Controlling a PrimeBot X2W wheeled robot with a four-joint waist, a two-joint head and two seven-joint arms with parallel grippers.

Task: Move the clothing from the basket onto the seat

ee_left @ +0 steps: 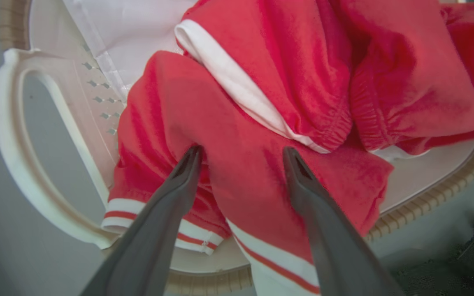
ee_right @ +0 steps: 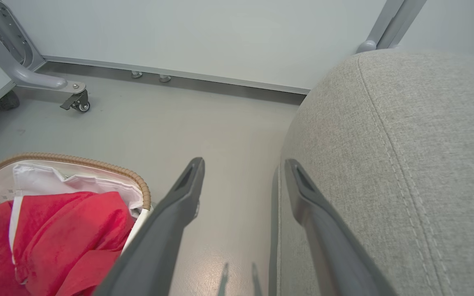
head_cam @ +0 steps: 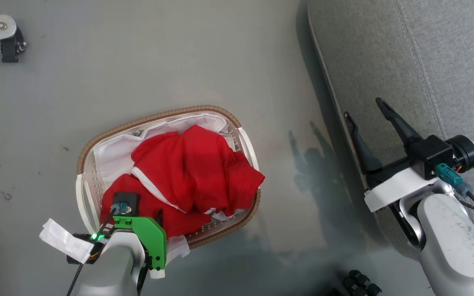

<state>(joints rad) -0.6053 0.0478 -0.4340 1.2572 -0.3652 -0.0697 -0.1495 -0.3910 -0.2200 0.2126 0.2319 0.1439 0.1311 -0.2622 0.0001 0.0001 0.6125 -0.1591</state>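
The white basket [head_cam: 159,117] with its brown woven rim stands on the grey floor, heaped with the red clothing [head_cam: 196,164]. My left gripper [head_cam: 142,211] hangs over the basket's near end. In the left wrist view it [ee_left: 242,155] is open, both fingertips pressed into a red garment [ee_left: 241,185] with white striped trim, a fold bulging between them. My right gripper [head_cam: 362,107] is open and holds nothing, hovering at the left edge of the grey seat [head_cam: 405,61]. In the right wrist view, its fingers [ee_right: 179,213] straddle the seat's rounded corner [ee_right: 405,144], with the basket [ee_right: 76,158] at lower left.
A white liner [head_cam: 113,152] shows under the clothes at the basket's far left. A metal leg with a caster [head_cam: 2,35] stands at the far left, seen also as the caster leg [ee_right: 72,98] near a wall. Dark ribbed objects [head_cam: 358,281] lie on the floor near me.
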